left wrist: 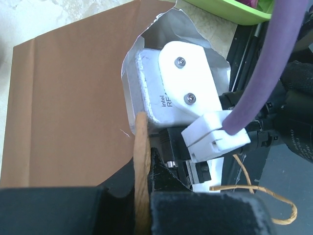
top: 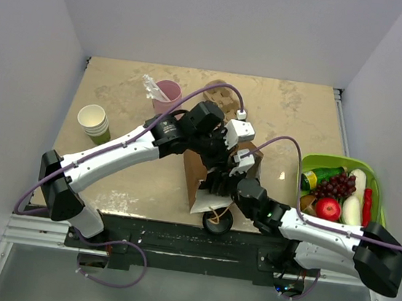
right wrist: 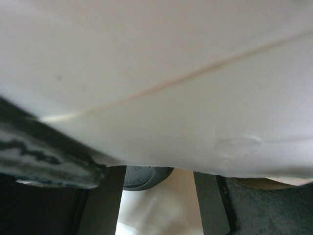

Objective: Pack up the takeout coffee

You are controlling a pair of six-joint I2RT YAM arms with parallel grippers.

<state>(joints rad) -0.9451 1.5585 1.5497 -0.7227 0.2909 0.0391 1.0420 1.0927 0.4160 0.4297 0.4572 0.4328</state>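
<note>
The brown paper bag point(top: 193, 166) lies on its side mid-table, its mouth toward the near edge. My left gripper point(top: 217, 166) is shut on the bag's twine handle point(left wrist: 142, 147), which runs between the jaws point(left wrist: 146, 196). The bag's brown side point(left wrist: 63, 107) fills the left of that view. My right gripper point(top: 219, 191) reaches into the bag's mouth, under its white lining point(right wrist: 156, 73). Its fingers point(right wrist: 102, 200) stand apart with nothing between them. The takeout coffee's black lid point(top: 218, 222) sits just outside the mouth and shows beyond the fingers point(right wrist: 142, 177). Its sides are hidden.
A pink tumbler point(top: 167, 95) and a stack of lidless paper cups point(top: 94, 123) stand at the back left. A green basket point(top: 377, 183) of fruit sits at the right. The second twine handle point(left wrist: 254, 193) hangs loose over the coffee's black lid.
</note>
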